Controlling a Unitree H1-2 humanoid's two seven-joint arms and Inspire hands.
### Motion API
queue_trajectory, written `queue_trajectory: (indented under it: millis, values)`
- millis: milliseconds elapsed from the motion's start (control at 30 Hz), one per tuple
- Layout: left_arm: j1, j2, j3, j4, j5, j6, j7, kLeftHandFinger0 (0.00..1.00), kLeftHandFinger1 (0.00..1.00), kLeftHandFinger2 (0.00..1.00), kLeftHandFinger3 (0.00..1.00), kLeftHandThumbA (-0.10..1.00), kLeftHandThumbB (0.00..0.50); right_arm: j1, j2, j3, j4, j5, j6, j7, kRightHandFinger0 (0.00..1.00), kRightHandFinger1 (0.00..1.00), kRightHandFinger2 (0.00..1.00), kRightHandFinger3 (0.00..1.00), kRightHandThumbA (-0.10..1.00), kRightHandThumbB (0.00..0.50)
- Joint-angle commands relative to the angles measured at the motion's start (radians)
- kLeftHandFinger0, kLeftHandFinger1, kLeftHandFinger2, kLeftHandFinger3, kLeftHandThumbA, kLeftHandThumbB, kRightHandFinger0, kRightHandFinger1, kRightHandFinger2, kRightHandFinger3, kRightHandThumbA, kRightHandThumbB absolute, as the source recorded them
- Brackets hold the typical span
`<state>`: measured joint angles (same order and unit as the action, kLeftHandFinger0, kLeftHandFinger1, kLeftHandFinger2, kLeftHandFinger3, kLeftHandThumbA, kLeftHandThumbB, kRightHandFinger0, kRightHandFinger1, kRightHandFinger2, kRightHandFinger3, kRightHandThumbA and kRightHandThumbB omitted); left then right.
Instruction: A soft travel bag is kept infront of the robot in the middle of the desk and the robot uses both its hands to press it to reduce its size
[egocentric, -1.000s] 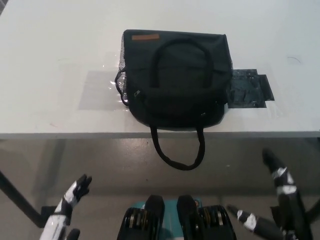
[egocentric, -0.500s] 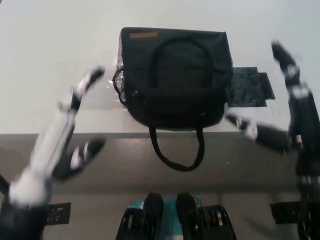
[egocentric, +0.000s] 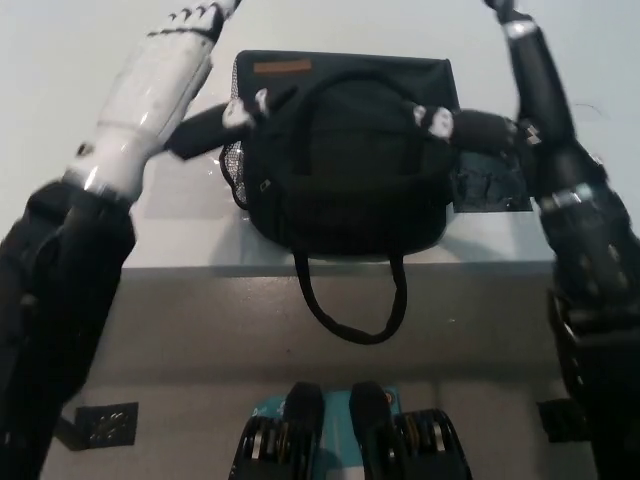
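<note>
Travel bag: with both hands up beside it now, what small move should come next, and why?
Probably bring both hands inward and down onto the travel bag. The left hand and right hand flank it with fingers apart, one digit of each at the bag's upper corners, but the bag looks full, not yet flattened.

— What sort of place is this?
— A lab or test room, by the look: a plain white desk, patches of tape stuck on it, bare grey floor beneath
</note>
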<state>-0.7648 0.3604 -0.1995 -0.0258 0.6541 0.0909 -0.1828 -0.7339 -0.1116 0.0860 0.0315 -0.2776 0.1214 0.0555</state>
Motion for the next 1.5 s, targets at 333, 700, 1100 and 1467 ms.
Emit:
queue_trajectory:
  millis: [333,700,1100,1467]
  values:
    - [-0.333,0.021,-0.198,0.461,0.202,0.067,-0.035,1.0,1.0,1.0,1.0,1.0,0.259,-0.322,0.043,0.016,0.499,0.019,-0.013,-0.025,1.0,1.0,1.0,1.0,1.0,0.256]
    - [-0.47,-0.116,-0.284,0.726,0.24,0.144,-0.005,1.0,1.0,1.0,1.0,1.0,0.309,-0.379,0.044,-0.01,0.673,0.055,-0.07,-0.035,1.0,1.0,1.0,1.0,1.0,0.249]
    - [-0.534,-0.249,-0.396,0.888,0.287,0.231,0.015,1.0,1.0,1.0,1.0,1.0,0.148,-0.348,0.015,-0.022,0.621,0.054,-0.028,-0.041,1.0,1.0,1.0,1.0,1.0,0.313]
    - [-0.492,-0.246,-0.419,0.907,0.275,0.229,0.016,1.0,1.0,1.0,1.0,1.0,0.212,-0.29,0.01,-0.002,0.589,0.036,-0.014,-0.037,1.0,1.0,1.0,1.0,1.0,0.23]
